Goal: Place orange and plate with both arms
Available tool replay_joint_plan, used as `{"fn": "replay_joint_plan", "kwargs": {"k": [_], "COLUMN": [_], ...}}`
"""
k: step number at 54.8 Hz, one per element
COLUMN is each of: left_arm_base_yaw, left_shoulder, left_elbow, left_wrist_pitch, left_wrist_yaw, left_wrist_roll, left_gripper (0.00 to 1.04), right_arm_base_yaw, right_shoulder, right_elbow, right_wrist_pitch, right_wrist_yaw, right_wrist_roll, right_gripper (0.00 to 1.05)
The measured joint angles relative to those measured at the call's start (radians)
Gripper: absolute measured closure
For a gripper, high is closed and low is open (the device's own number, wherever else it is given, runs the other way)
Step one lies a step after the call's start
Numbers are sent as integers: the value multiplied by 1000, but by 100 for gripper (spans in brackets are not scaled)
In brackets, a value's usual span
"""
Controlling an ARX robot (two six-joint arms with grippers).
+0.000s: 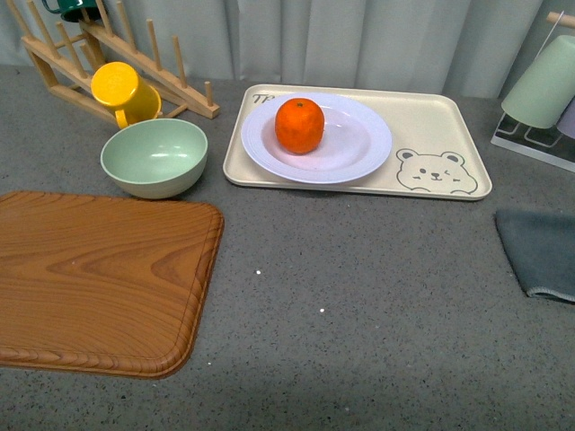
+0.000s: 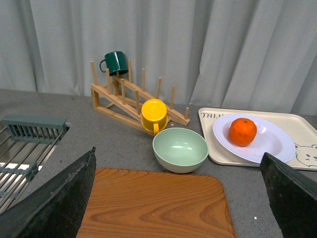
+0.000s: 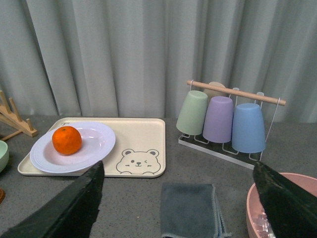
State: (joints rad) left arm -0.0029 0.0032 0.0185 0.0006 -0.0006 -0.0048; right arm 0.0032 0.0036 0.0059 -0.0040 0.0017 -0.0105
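The orange [image 1: 299,125] sits in the pale lavender-white plate [image 1: 359,144], left of its centre. The plate rests on the beige bear tray [image 1: 431,121] at the back of the table. Both also show in the left wrist view, orange [image 2: 242,132] and plate [image 2: 270,144], and in the right wrist view, orange [image 3: 67,140] and plate [image 3: 96,144]. Neither arm shows in the front view. My left gripper [image 2: 183,198] is open and empty, high above the wooden board [image 2: 153,203]. My right gripper [image 3: 178,203] is open and empty, above the grey cloth [image 3: 190,210].
A mint-green bowl [image 1: 154,157] and a yellow mug [image 1: 124,92] on a wooden rack [image 1: 171,67] stand left of the tray. A cup rack [image 3: 223,119] stands at the right, a pink bowl [image 3: 277,208] near it. A sink grid [image 2: 25,148] lies far left.
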Motion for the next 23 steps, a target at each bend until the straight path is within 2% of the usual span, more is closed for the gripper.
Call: {"fn": "replay_joint_plan", "kwargs": {"k": [23], "left_arm_base_yaw": [0], "left_shoulder": [0], "left_elbow": [0], "left_wrist_pitch": [0], "left_wrist_yaw": [0], "left_wrist_roll": [0], "left_gripper": [6], "right_arm_base_yaw": [0], "right_shoulder": [0], "right_elbow": [0], "right_wrist_pitch": [0], "right_wrist_yaw": [0], "right_wrist_roll": [1], "right_gripper": [9]}}
